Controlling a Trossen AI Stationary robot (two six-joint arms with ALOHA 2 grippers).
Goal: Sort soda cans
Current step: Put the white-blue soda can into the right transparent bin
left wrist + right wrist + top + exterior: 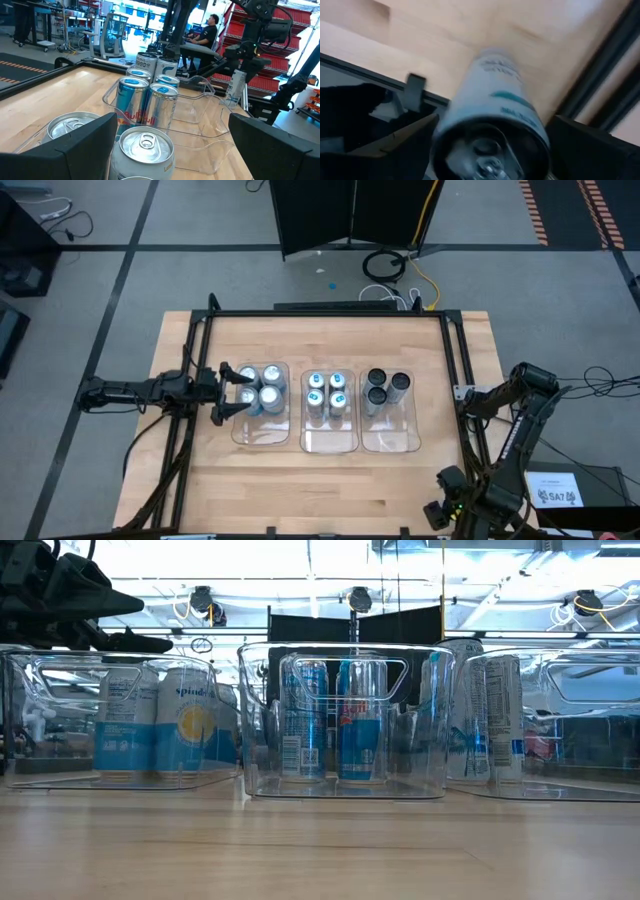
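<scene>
Three clear bins (330,442) (wooden table (280,490))

three bins (330,442) sit side by side across the middle of the worktop (300,490), each with soda cans (327,392) bunched at its far end; the left hand (228,392) hangs spread over the left bin's left edge, just beside its cans, while the right hand (490,150) is over the worktop's near right corner with a can between its fingers
</scene>
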